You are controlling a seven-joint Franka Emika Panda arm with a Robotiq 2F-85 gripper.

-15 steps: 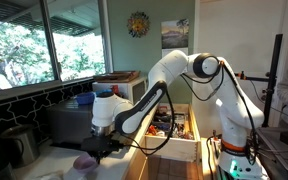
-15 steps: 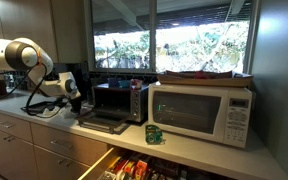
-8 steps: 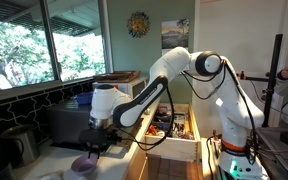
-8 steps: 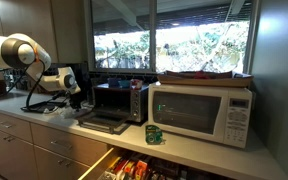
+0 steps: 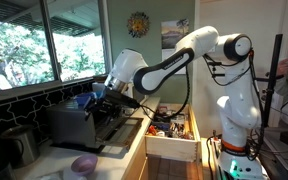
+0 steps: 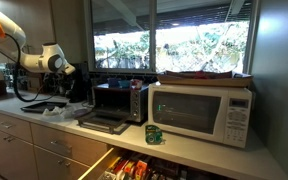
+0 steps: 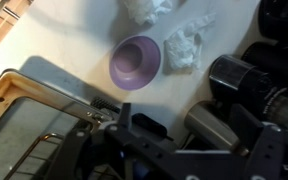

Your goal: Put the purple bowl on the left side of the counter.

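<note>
The purple bowl [image 7: 135, 61] is a small round lavender dish sitting upright on the pale counter [image 7: 69, 50], free of any grip. It also shows at the near end of the counter [image 5: 84, 163] in an exterior view. My gripper [image 5: 99, 100] hangs well above and behind the bowl, level with the toaster oven's top. From the wrist view the gripper [image 7: 174, 130] looks down on the bowl with its jaws apart and nothing between them. The arm's wrist [image 6: 54, 60] stands high at the far left in an exterior view, where I can make out the bowl.
A toaster oven [image 5: 84, 125] with its door folded down stands beside the bowl. Crumpled white paper [image 7: 184, 48] lies just past the bowl. A metal kettle [image 5: 19, 143], a microwave [image 6: 202, 112] and an open utensil drawer [image 5: 174, 128] are nearby.
The gripper was low over the counter and shut on the bowl. It has opened, left the bowl on the counter, and risen up and back toward the toaster oven.
</note>
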